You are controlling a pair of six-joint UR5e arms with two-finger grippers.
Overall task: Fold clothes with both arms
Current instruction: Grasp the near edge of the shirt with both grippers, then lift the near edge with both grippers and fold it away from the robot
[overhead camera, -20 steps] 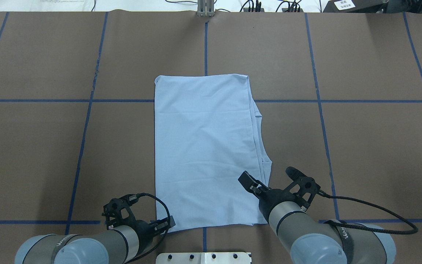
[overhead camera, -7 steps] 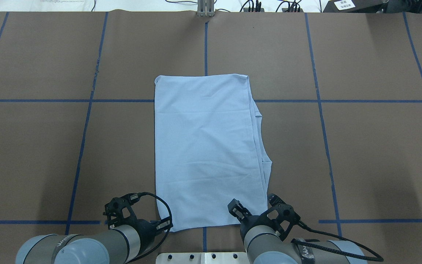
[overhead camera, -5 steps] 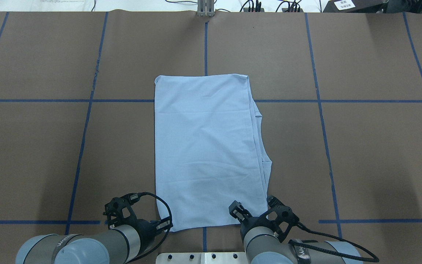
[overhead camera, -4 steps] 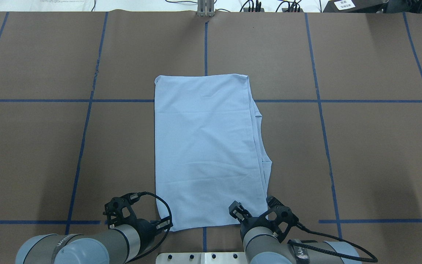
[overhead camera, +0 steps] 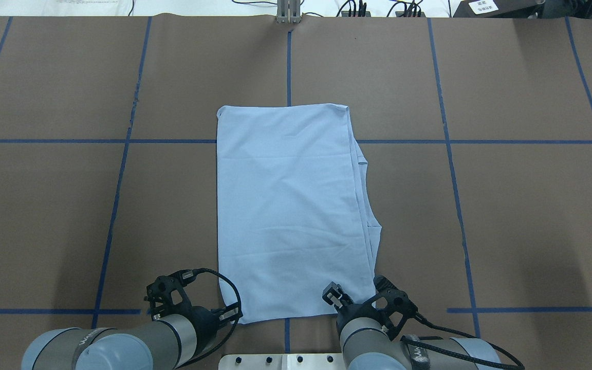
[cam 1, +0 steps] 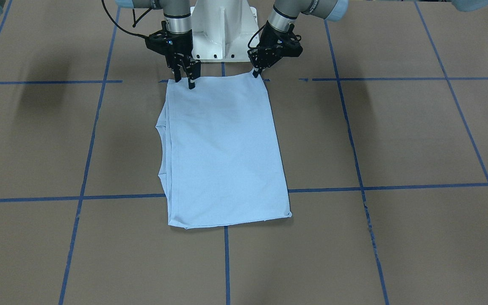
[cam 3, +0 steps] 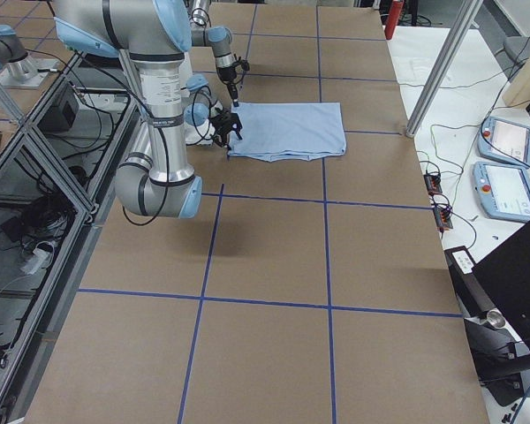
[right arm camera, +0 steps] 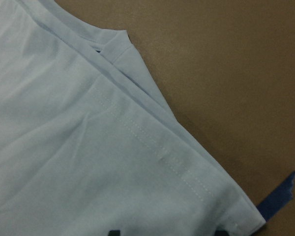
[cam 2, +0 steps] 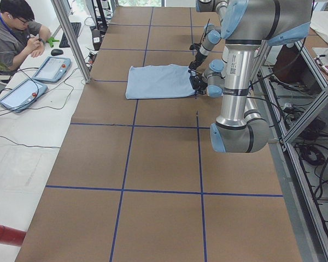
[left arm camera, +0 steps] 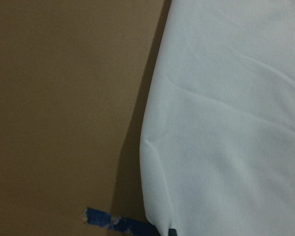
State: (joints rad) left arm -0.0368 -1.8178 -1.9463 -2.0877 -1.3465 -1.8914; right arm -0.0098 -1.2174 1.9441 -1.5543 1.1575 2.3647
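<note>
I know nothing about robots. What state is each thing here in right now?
T-shirt: folded into a long rectangle, lying flat on the table.
Left tool: shut, pinching the shirt's near corner.
Right tool: open over the other near corner, not yet gripping.

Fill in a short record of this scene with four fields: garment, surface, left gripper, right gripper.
garment: light blue T-shirt, folded into a long rectangle, lying flat
surface: brown table marked with a blue tape grid
left gripper: looks shut on one shirt corner on the robot's side
right gripper: open, fingers straddling the other corner on that side
</note>
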